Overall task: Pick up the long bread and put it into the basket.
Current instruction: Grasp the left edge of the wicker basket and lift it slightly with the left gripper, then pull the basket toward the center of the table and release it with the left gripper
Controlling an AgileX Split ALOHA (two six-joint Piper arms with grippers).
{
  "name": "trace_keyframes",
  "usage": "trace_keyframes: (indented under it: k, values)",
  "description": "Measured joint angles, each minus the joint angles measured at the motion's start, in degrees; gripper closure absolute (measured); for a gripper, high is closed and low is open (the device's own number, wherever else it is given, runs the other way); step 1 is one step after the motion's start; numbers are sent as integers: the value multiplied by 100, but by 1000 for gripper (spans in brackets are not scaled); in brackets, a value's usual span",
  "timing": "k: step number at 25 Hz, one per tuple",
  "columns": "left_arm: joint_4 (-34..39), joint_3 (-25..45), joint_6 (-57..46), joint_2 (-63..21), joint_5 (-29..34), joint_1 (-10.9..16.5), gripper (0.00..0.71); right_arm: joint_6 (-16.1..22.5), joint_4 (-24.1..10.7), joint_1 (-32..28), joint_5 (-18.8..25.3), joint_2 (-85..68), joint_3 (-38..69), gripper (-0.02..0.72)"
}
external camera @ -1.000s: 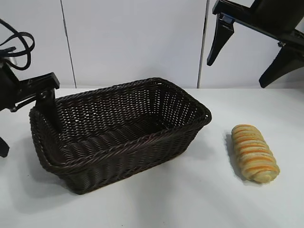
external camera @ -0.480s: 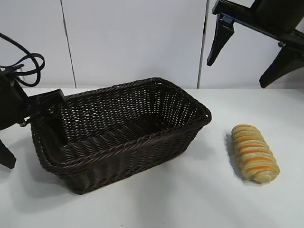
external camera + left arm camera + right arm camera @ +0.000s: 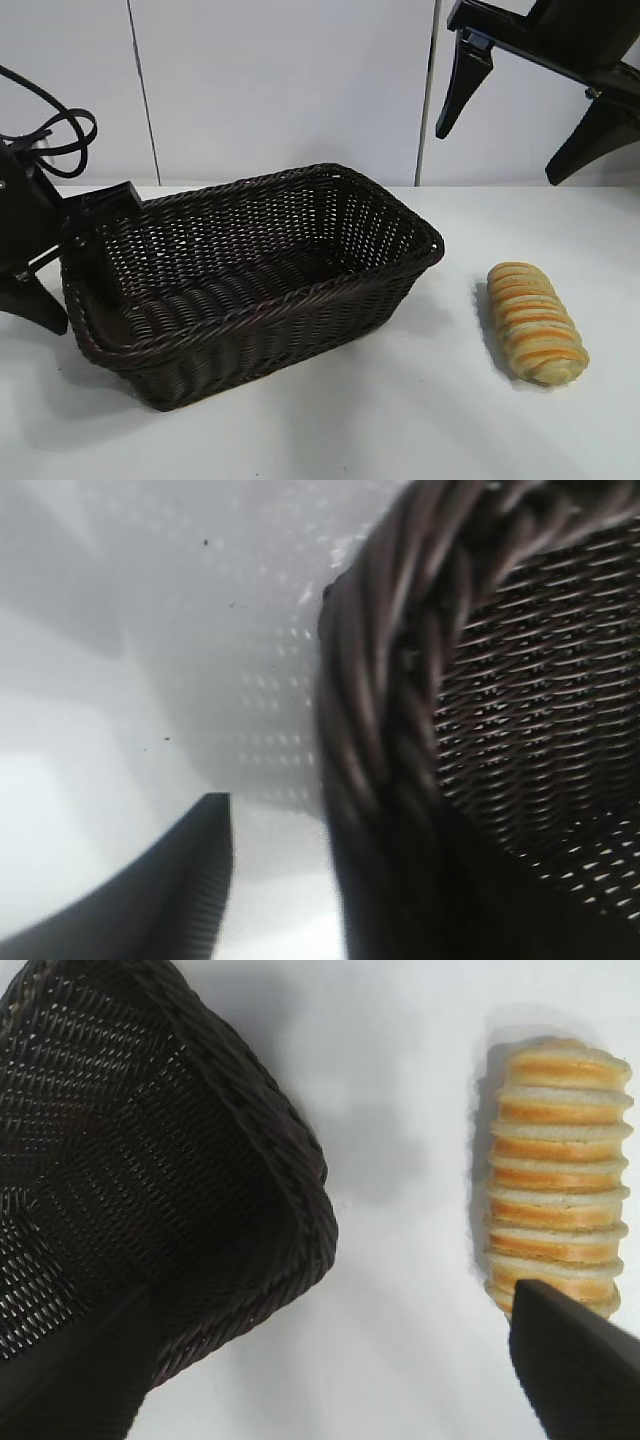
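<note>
dark brown wicker basket (image 3: 250, 275) sits on the white table (image 3: 400, 420), its braided rim nearest the left arm standing between the left gripper's open fingers: one finger lies inside the wall, the other outside, not yet clamped on the weave, as the left wrist view shows along the rim (image 3: 380, 730). long bread (image 3: 535, 322), golden-tan with orange-brown stripes, rests on the table well apart from the basket, on its right-arm side. right gripper (image 3: 525, 110) hangs high above the bread, fingers spread wide and empty; one fingertip (image 3: 575, 1375) overlaps the loaf's end (image 3: 555, 1170) in the right wrist view.
</note>
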Motion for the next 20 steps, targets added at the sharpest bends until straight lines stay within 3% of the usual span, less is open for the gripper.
trace_keyframes:
  k: [8,20]
  values:
    - [-376,-170,481,40,169,5,611,0,0,0,0,0,0,17]
    - [197,-2165,809,47,1809,5,611,0,0,0,-1,0,0,17]
